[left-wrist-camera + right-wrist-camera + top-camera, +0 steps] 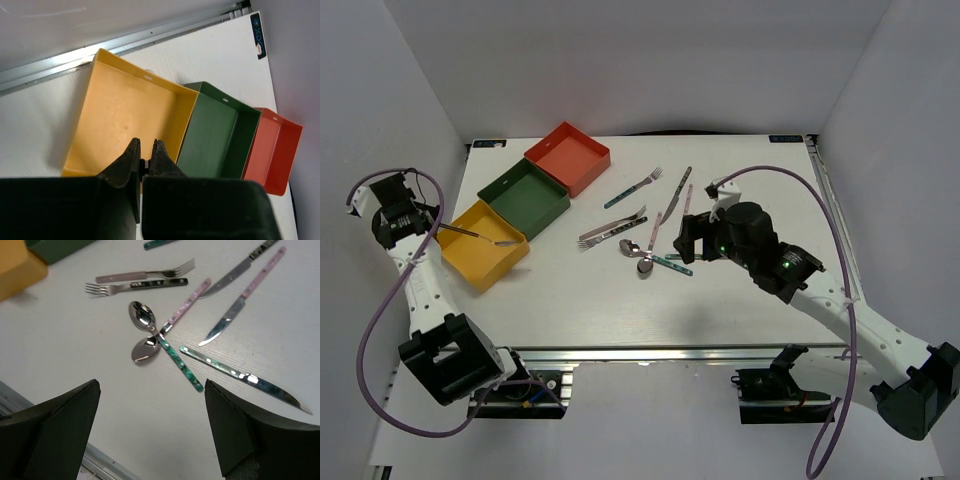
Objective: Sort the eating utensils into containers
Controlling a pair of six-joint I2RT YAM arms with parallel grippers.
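Top external, left hand (428, 225) closed by yellow tray (470, 252), right hand (692, 240) spread

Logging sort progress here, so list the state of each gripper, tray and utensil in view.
left gripper: shut on the held utensil
held utensil: in the left gripper, reaching over the yellow tray
right gripper: open, empty, above the loose utensils
yellow tray: nothing lying in the part that shows
green tray: empty
red tray: empty
loose utensils: eight, lying on the table, unsorted
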